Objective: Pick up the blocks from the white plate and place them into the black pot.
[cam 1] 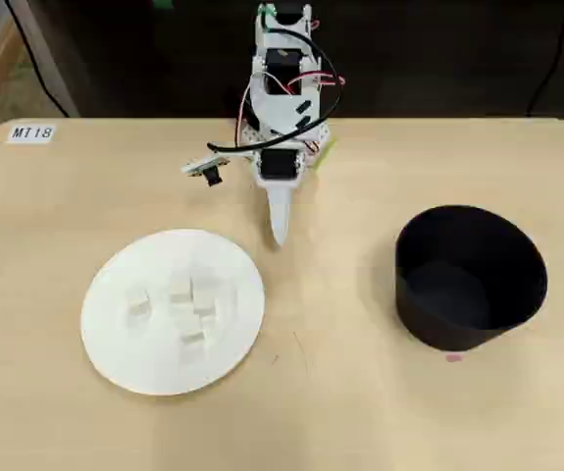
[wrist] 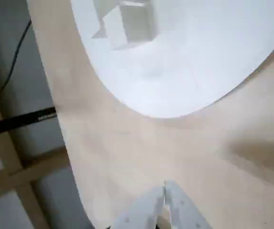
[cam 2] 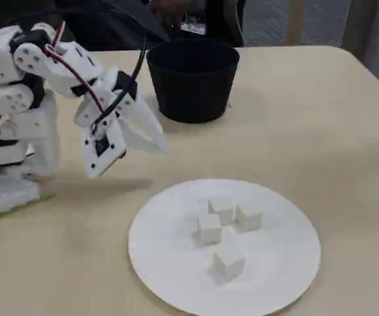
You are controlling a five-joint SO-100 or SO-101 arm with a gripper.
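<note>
Four pale blocks [cam 2: 223, 232] clustered on white plate [cam 2: 288, 276], black pot [cam 2: 192, 79] apart

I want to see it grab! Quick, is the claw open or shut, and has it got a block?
Gripper: shut, holding nothing, above the table near the plate.

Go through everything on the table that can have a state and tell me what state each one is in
gripper: shut, empty, above bare table short of the plate
blocks: four, all lying on the plate, clustered near its middle
white plate: flat on the table, holding the blocks
black pot: upright, open, no blocks visible inside
</note>
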